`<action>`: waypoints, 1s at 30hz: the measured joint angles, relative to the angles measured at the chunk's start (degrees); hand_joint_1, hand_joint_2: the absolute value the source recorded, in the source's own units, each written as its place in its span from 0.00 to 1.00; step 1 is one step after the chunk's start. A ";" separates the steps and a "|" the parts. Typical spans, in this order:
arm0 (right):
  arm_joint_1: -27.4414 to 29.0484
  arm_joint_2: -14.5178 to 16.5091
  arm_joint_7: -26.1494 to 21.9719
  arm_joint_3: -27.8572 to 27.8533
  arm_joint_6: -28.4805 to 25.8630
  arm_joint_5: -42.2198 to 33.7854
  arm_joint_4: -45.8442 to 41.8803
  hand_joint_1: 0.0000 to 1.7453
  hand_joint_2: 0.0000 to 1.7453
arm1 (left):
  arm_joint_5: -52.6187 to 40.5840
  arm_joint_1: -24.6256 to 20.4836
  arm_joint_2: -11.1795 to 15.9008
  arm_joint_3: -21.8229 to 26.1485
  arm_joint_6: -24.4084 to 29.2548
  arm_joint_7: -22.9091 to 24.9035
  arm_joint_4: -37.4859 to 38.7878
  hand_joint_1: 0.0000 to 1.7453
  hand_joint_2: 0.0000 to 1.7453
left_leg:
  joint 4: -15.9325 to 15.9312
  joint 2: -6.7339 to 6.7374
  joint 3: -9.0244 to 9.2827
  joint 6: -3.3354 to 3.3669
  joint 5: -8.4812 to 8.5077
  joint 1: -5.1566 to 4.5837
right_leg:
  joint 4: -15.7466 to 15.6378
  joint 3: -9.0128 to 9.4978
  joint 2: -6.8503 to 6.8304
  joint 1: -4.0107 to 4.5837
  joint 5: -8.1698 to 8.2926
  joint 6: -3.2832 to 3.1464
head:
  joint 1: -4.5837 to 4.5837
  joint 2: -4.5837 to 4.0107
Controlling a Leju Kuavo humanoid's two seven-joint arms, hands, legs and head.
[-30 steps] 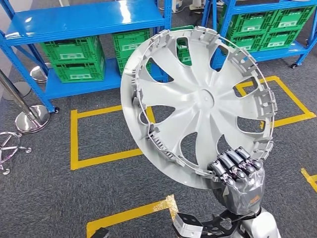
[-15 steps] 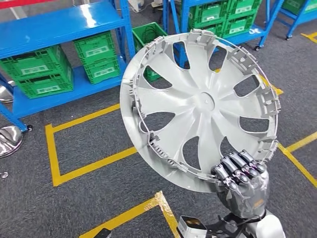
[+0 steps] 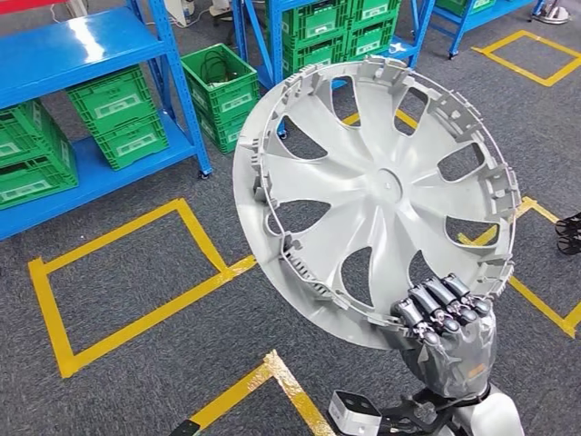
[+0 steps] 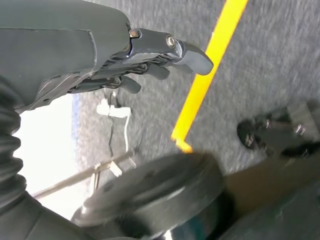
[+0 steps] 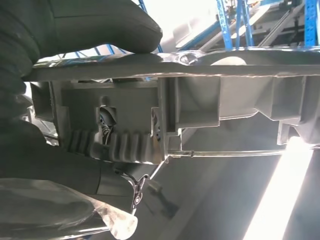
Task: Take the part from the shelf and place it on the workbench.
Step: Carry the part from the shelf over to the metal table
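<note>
The part is a large silver wheel cover [image 3: 373, 195], held up tilted in front of me with its ribbed inner side facing the camera. My right hand [image 3: 445, 331] grips its lower rim, dark fingers [image 3: 438, 304] curled over the edge. In the right wrist view the thumb [image 5: 94, 25] presses on the rim [image 5: 196, 62] from one side and the fingers clamp the clipped inner wall [image 5: 113, 142]. My left hand [image 4: 113, 55] hangs over grey carpet, fingers [image 4: 188, 52] loosely stretched, holding nothing.
Blue shelves [image 3: 62, 50] with green crates [image 3: 116, 113] stand at the far left, and more blue racks [image 3: 329, 27] with crates lie behind the cover. Yellow tape rectangles [image 3: 130, 272] mark the grey carpet. A dark object [image 3: 568, 232] lies at the right edge.
The whole scene has slid left in the head view, so the camera has turned right. The wheel cover and my right hand keep the same place and grip.
</note>
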 joint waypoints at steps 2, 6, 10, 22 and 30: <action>-0.01 0.00 -0.09 -0.11 0.00 0.01 0.00 1.00 1.00 | -0.10 0.07 -0.03 0.00 0.03 0.00 0.00 0.00 1.00 | -0.09 1.47 -0.03 0.39 0.01 -0.18 | 7.25 -3.50 -2.64 0.09 -3.58 0.21 | 0.22 0.00; 0.29 0.00 -0.13 -0.46 0.01 0.04 0.05 1.00 1.00 | -0.41 0.08 -0.23 -0.02 0.00 0.00 0.00 0.00 1.00 | 0.05 4.46 -0.01 0.27 -0.19 -0.33 | 10.93 -5.09 -3.69 0.07 -3.36 0.48 | 0.25 0.00; 0.24 0.00 0.17 -0.73 0.00 0.02 0.08 1.00 1.00 | -0.45 -0.17 -0.33 -0.02 -0.06 0.00 0.00 0.00 1.00 | 0.73 6.59 0.15 -0.80 -0.90 -0.90 | -2.01 2.11 -7.76 0.54 1.14 -0.36 | 0.23 0.00; 0.84 0.44 0.21 -1.39 -0.01 0.02 0.04 1.00 1.00 | -0.40 -0.05 -0.34 -0.03 -0.59 0.01 -0.02 0.00 1.00 | 13.43 1.29 -5.12 -1.47 -5.49 -0.51 | -2.41 2.07 0.19 0.72 1.69 -2.57 | -0.06 0.00; 1.95 0.74 -0.37 -2.48 -0.03 -0.01 -0.16 1.00 1.00 | -0.46 -0.10 -0.39 -0.03 -0.85 0.02 -0.02 0.00 1.00 | 0.40 -0.37 0.23 0.20 -0.83 -0.38 | -1.08 -0.07 2.16 0.45 1.40 -0.51 | 0.13 0.01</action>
